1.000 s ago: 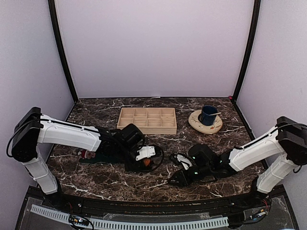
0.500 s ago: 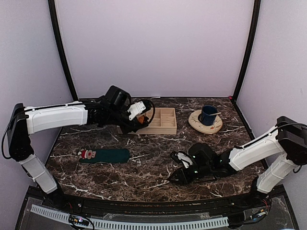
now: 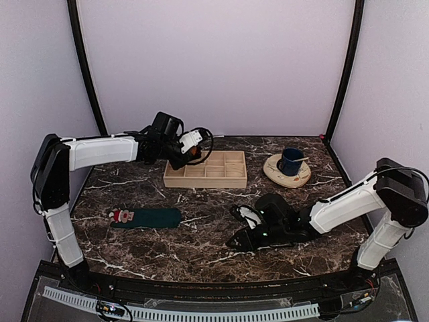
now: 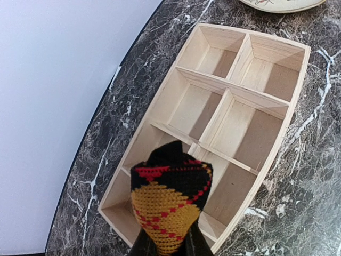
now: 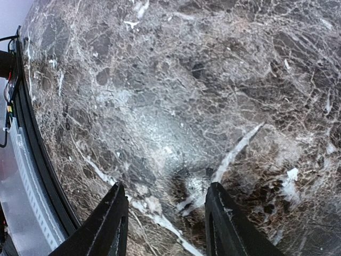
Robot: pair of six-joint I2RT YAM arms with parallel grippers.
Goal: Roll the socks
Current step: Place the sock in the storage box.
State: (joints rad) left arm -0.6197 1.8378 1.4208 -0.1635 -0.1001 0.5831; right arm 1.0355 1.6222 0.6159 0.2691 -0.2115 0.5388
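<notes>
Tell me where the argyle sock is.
Left wrist view: the argyle sock is pinched in the left gripper, held above the wooden tray's left end.

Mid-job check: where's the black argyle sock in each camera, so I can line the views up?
Top external: argyle sock held by the left gripper, over the left end of the wooden tray.
Left wrist: bottom centre, over the wooden tray.
Right wrist: not in it; only the marble table.
Shared landmark: the wooden tray, in the top and left wrist views.
</notes>
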